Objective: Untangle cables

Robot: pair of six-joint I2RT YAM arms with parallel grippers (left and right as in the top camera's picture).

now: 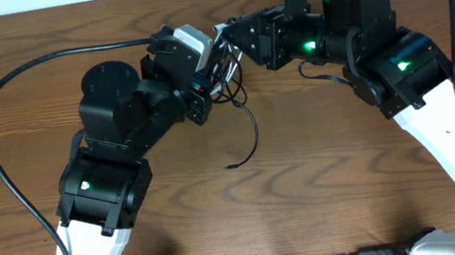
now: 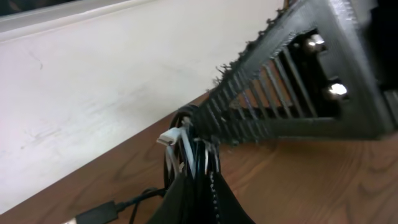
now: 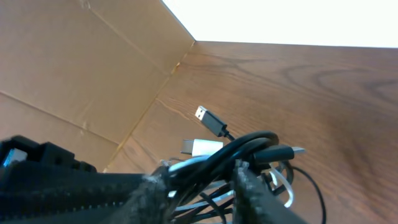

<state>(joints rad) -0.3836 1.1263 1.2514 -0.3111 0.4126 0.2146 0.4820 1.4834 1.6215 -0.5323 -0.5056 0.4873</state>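
My arms angle inward; left end effector (image 2: 199, 186) pinches the cables (image 3: 249, 144), right end effector (image 3: 199, 183) straddles them, grip unclear.

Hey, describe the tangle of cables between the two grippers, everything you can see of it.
The tangle of cables is a knot of thin, rubbery-looking black cords plus one white cord. It is pinched in the shut jaws of the left gripper. The right gripper has its jaws around the bundle, but whether they clamp it is unclear. A USB plug and a silver-tipped plug stick out. One black tail curls away over the wooden table.
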